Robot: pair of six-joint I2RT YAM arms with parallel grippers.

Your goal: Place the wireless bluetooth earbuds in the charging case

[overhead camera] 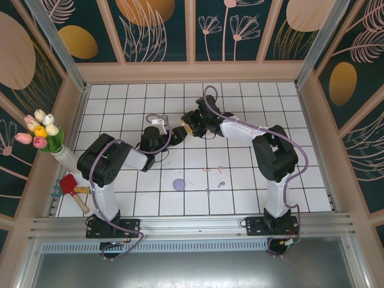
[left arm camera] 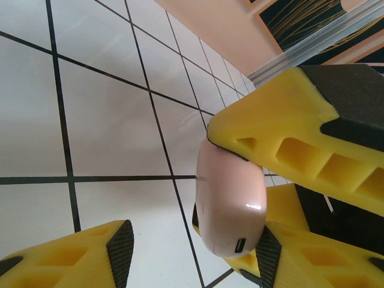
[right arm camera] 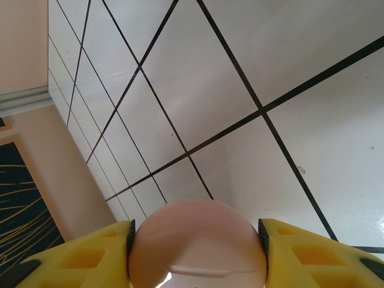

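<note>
Pink charging case (right arm camera: 198,246) clamped in right jaws, left jaws parted around it

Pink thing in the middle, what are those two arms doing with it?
That is the pink charging case, clamped in the right gripper above the white tiles. The left gripper stands open close against it. The tiny earbuds lie loose on the tiles nearer the arm bases.
</note>
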